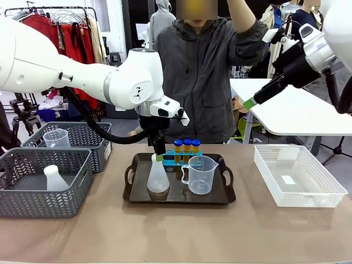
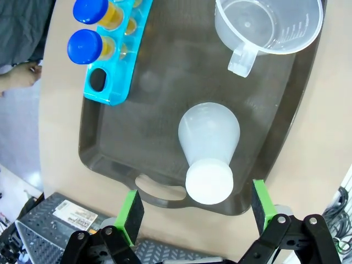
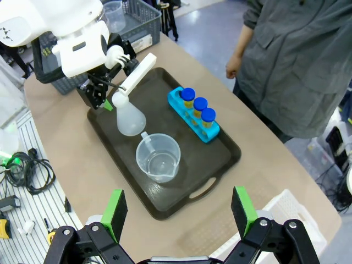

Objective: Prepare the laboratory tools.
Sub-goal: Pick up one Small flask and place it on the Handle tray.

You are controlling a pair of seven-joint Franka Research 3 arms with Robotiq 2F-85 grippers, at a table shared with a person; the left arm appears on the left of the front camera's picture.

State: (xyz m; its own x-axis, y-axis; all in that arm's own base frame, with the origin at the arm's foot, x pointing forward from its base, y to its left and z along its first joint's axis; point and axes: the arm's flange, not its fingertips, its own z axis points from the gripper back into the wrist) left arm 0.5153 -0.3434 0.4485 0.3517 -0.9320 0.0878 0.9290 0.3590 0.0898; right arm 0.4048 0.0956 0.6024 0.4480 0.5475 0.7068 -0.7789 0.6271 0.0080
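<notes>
A white translucent conical flask [image 1: 158,179] stands upright at the left of the dark tray [image 1: 220,197]. My left gripper [image 1: 159,155] hangs just over its top. In the left wrist view this gripper [image 2: 197,208] is open, its green pads [image 2: 132,210] wide on either side of the flask's white cap [image 2: 209,181] and apart from it. The clear handled beaker [image 1: 201,175] stands to the flask's right. Three blue-capped test tubes [image 1: 187,146] of yellow-orange liquid sit in the small blue rack [image 1: 181,160] at the tray's back. My right gripper [image 1: 250,103] is open, high in the air at the right, holding nothing.
Two grey mesh baskets stand at the left. The near one [image 1: 33,198] holds another flask [image 1: 55,179] and the far one a small beaker [image 1: 56,137]. A white mesh basket [image 1: 297,176] sits at the right. A person [image 1: 209,82] stands behind the tray with one arm raised.
</notes>
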